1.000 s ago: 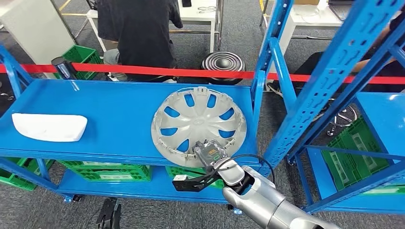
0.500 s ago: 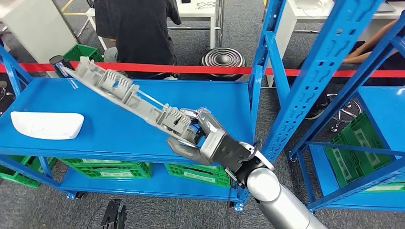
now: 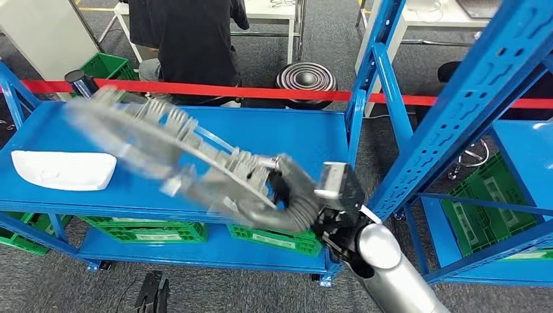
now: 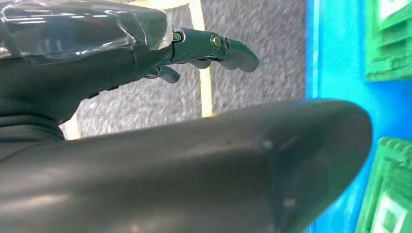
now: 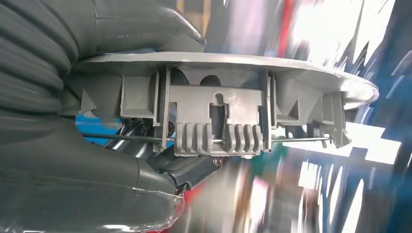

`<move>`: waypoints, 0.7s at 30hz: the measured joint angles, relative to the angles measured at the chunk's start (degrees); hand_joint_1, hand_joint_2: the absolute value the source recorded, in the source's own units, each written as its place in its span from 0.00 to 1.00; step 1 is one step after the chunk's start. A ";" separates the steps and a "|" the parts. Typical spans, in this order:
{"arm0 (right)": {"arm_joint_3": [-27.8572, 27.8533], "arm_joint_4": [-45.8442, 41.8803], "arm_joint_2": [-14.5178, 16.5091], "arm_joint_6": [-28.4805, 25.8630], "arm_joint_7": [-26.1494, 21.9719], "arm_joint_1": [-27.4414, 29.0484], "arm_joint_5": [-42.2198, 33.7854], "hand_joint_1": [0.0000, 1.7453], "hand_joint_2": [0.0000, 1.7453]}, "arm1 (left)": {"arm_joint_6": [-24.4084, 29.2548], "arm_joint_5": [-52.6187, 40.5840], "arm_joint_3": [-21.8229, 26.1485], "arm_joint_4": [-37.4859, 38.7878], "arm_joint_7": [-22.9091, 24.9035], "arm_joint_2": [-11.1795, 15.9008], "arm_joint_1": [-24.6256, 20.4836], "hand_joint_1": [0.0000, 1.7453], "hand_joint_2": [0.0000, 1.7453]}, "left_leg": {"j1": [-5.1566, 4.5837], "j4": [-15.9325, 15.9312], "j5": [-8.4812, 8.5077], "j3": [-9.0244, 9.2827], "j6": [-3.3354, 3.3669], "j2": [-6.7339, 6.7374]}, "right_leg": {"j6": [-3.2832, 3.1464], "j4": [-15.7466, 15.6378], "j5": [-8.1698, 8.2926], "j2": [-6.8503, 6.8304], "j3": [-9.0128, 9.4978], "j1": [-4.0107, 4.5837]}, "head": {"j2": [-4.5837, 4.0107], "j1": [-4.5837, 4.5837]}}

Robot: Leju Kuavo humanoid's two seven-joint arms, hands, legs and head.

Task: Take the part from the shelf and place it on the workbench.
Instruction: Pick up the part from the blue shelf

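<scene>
Part (image 3: 163, 147) held up over the blue shelf (image 3: 195, 179) by the right hand (image 3: 287, 195) — one grey wheel cover, tilted and blurred.

In the head view the one part is seen raised above the shelf's top deck, its ribbed underside turned to the camera; its near rim is gripped by the right hand, and in the right wrist view the rim (image 5: 214, 116) is seen clamped between the thumb and the darker fingers (image 5: 189, 172). One white piece (image 3: 62, 169) is seen lying on the deck well to the left, apart from the part. Green crates (image 3: 140, 233) are seen on the lower deck. One red tape (image 3: 228, 92) is stretched behind the shelf, and beyond it one person (image 3: 186, 39) is seated. The left hand (image 4: 145, 58) is seen over grey floor — nothing is held, its fingers (image 4: 228, 46) only loosely bent.
</scene>
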 joint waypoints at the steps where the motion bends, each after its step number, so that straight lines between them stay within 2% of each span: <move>1: -0.04 0.16 -0.43 3.98 0.85 0.27 -5.62 1.00 1.00 | 0.31 -0.05 -0.19 0.02 -0.14 -0.13 -0.27 0.00 0.75 | -0.04 -0.13 0.05 0.05 0.26 -0.02 | -0.29 3.49 -1.44 -0.01 -1.77 -0.02 | 0.00 0.03; 2: 0.03 0.33 -0.81 7.48 1.73 0.66 -10.70 1.00 1.00 | 0.57 -0.04 -0.27 0.03 -0.30 -0.24 -0.48 0.00 1.00 | -0.13 -0.14 0.05 0.04 0.44 -0.09 | -0.53 7.74 -2.99 -0.01 -3.89 -0.02 | 0.00 0.03; 3: 0.17 0.53 -1.21 10.44 2.61 1.13 -15.17 1.00 1.00 | 0.83 0.03 -0.32 0.08 -0.51 -0.37 -0.59 0.00 1.00 | -0.22 -0.13 0.01 0.06 0.52 -0.19 | -0.58 11.52 -4.12 -0.01 -5.88 -0.02 | 0.00 0.03; 4: 0.36 0.73 -1.61 12.81 3.49 1.58 -18.98 1.00 1.00 | 1.10 0.11 -0.34 0.14 -0.79 -0.50 -0.61 0.00 1.00 | -0.29 -0.12 -0.02 0.09 0.56 -0.30 | -0.40 13.63 -4.47 -0.01 -7.09 -0.03 | 0.00 0.03; 5: 0.58 0.93 -1.97 14.63 4.36 1.87 -22.09 1.00 1.00 | 1.32 0.21 -0.34 0.21 -1.09 -0.62 -0.58 0.00 1.00 | -0.33 -0.09 -0.05 0.13 0.57 -0.41 | -0.04 13.37 -3.92 -0.01 -7.20 -0.04 | 0.00 0.03; 6: 0.81 1.11 -2.30 16.08 5.12 2.03 -24.49 1.00 1.00 | 1.51 0.32 -0.35 0.31 -1.40 -0.74 -0.54 0.00 1.00 | -0.34 -0.04 -0.08 0.17 0.53 -0.51 | 0.39 10.73 -2.64 -0.02 -6.12 -0.06 | 0.00 0.03; 7: 1.06 1.25 -2.60 17.30 5.74 2.10 -26.35 1.00 1.00 | 1.67 0.42 -0.36 0.38 -1.72 -0.85 -0.51 0.00 1.00 | -0.34 0.08 -0.15 0.17 0.42 -0.59 | 0.73 6.53 -1.04 -0.05 -4.14 -0.06 | 0.00 0.04; 8: 1.31 1.33 -2.81 18.26 6.19 2.11 -27.62 1.00 1.00 | 1.73 0.51 -0.36 0.43 -1.99 -0.93 -0.49 0.00 1.00 | -0.50 0.40 -0.33 0.06 0.19 -0.66 | 0.79 2.38 0.40 -0.09 -2.06 0.03 | 0.00 0.04; 9: 1.55 1.38 -2.98 18.95 6.44 2.12 -28.41 1.00 1.00 | 1.71 0.58 -0.37 0.47 -2.19 -0.97 -0.46 0.00 1.00 | -0.60 0.71 -0.52 -0.05 -0.10 -0.70 | 0.59 -0.69 1.46 -0.11 -0.46 0.10 | 0.00 0.01; 10: 1.79 1.40 -3.13 19.39 6.59 2.14 -28.85 1.00 1.00 | 1.70 0.63 -0.37 0.52 -2.33 -1.00 -0.41 0.00 0.75 | -0.68 0.97 -0.69 -0.16 -0.40 -0.71 | 0.24 -2.39 2.04 -0.13 0.48 0.23 | 0.00 0.00; 12: 2.27 1.45 -3.37 19.92 6.88 2.17 -29.20 1.00 1.00 | 1.70 0.64 -0.39 0.67 -2.50 -1.01 -0.30 0.00 0.25 | -0.57 1.17 -0.81 -0.22 -0.94 -0.70 | -0.55 -2.84 2.46 -0.10 0.72 0.33 | 0.00 -0.02; 13: 2.49 1.49 -3.50 20.22 7.14 2.17 -29.40 1.00 1.00 | 1.66 0.61 -0.44 0.73 -2.62 -0.97 -0.24 0.00 0.25 | -0.44 1.35 -0.96 -0.35 -1.20 -0.70 | -0.83 -2.93 2.59 -0.10 0.79 0.24 | 0.00 0.01; 15: 2.93 1.56 -3.66 21.18 7.82 2.15 -29.98 1.00 1.00 | 1.15 0.63 -0.75 0.81 -3.20 -0.85 -0.04 0.00 0.75 | -0.16 3.94 -2.77 -1.50 -1.88 -0.56 | -1.36 -3.09 2.75 -0.12 0.95 -0.16 | 0.00 -0.06; 16: 3.18 1.61 -3.68 21.71 8.11 2.17 -30.23 1.00 1.00 | 0.76 0.73 -0.93 0.85 -3.54 -0.76 0.14 0.00 1.00 | -0.01 6.87 -4.44 -2.81 -2.25 -0.46 | -1.52 -3.09 2.78 -0.13 0.98 -0.21 | 0.00 -0.09; 18: 3.87 1.73 -3.73 22.73 8.53 2.38 -30.44 1.00 1.00 | -0.16 1.19 -1.18 0.98 -4.29 -0.61 0.67 0.00 1.00 | 0.26 14.20 -7.71 -6.09 -2.85 -0.30 | -1.68 -3.06 2.79 -0.13 0.94 -0.15 | 0.00 -0.10; 19: 4.26 1.82 -3.82 23.16 8.67 2.57 -30.44 1.00 1.00 | -0.55 1.40 -1.22 1.05 -4.67 -0.49 1.00 0.00 1.00 | 0.34 16.62 -8.34 -7.23 -3.00 -0.28 | -1.69 -3.04 2.79 -0.12 0.93 -0.11 | 0.00 -0.10; 20: 4.63 1.92 -3.95 23.54 8.77 2.77 -30.42 1.00 1.00 | -1.00 1.73 -1.26 1.10 -5.05 -0.37 1.31 0.00 1.00 | 0.39 16.95 -7.90 -7.40 -3.03 -0.27 | -1.69 -3.04 2.79 -0.10 0.95 -0.09 | 0.00 -0.10; 21: 4.94 2.01 -4.10 23.85 8.82 2.93 -30.42 1.00 1.00 | -1.43 2.04 -1.28 1.12 -5.37 -0.25 1.57 0.00 1.00 | 0.40 15.20 -6.60 -6.56 -2.95 -0.27 | -1.68 -3.04 2.78 -0.09 0.98 -0.08 | 0.00 -0.10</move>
